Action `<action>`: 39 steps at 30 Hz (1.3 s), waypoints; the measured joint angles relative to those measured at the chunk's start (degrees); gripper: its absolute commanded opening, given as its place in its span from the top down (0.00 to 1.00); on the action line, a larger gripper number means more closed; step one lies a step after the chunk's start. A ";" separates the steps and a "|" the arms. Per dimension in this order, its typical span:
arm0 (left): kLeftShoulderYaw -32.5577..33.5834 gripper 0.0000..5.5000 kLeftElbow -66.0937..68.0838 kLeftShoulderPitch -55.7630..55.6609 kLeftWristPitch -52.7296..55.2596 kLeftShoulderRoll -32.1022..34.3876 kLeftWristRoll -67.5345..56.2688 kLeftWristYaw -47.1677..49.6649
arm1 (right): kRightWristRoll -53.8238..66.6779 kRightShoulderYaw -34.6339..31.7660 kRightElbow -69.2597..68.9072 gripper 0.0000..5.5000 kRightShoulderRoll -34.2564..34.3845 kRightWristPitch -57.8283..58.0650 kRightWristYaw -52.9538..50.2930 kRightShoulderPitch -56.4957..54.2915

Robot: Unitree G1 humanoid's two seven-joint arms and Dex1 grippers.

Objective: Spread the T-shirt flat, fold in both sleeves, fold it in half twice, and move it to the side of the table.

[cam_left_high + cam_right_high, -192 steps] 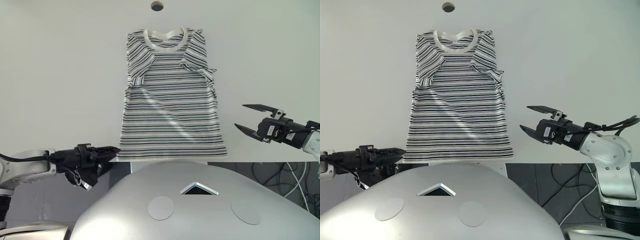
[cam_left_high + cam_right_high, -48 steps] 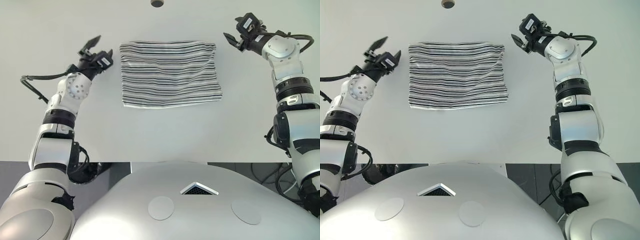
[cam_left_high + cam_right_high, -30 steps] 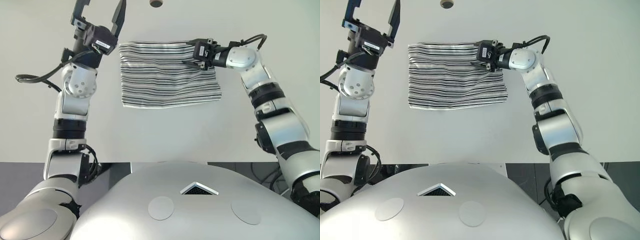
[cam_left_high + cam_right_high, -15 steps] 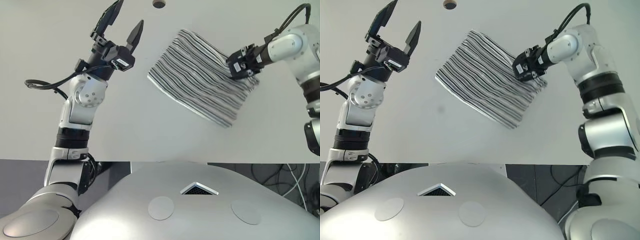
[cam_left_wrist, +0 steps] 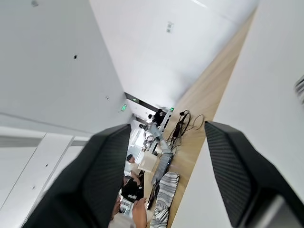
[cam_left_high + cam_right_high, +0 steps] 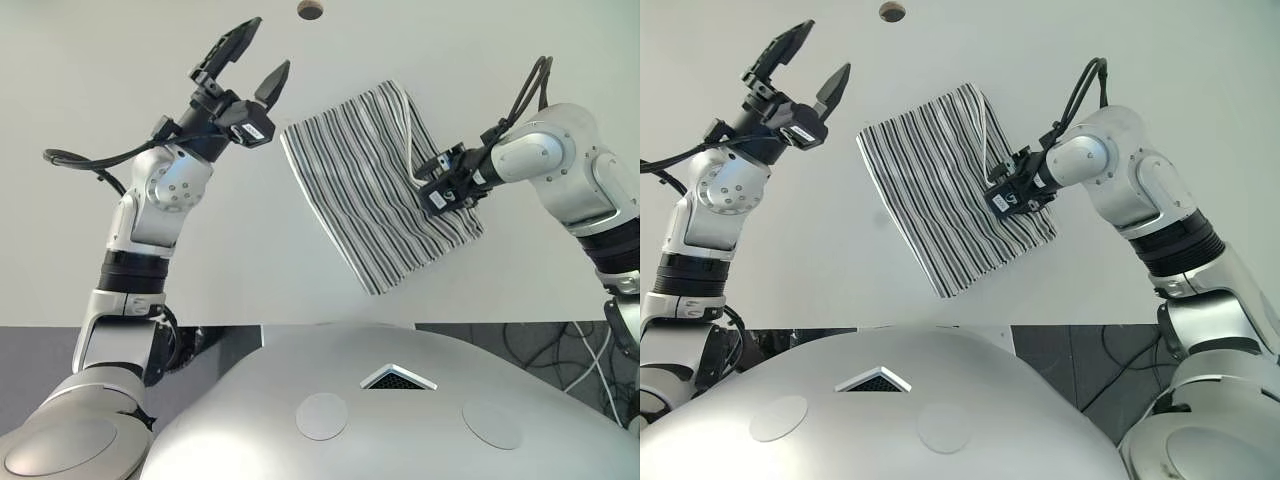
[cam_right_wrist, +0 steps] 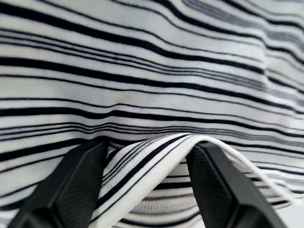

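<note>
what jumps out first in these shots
The folded striped T-shirt sits askew at the middle of the white table, its right edge pinched in the right gripper. To its left, the left gripper is held up, fingers wide open and empty.

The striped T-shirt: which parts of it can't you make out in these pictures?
- Sleeves: tucked inside the folded T-shirt, both head views.
- Whether it touches the table: the head views look from above.
- The pinched edge: the right end effector covers it in the head views; the right wrist view shows it between the jaws.
- Left wrist view: a blurred striped sliver at the frame edge.
</note>
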 measured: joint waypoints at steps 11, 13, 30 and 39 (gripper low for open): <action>-7.78 0.48 -1.12 4.61 -2.04 1.32 5.99 -1.94 | -0.82 1.62 6.05 0.46 7.75 2.48 -8.62 -2.38; -7.94 0.48 -2.44 4.66 -1.83 1.33 6.09 -2.16 | -0.76 1.10 4.92 0.46 7.67 4.13 -9.20 -1.59; -14.22 0.48 7.18 5.57 -1.31 5.74 19.20 4.31 | 1.83 -13.95 -28.87 0.46 -1.54 30.51 -14.69 21.13; -9.07 0.48 1.23 1.95 -15.24 8.99 3.75 8.66 | 14.27 -28.25 -35.80 0.46 3.88 29.99 -22.35 25.16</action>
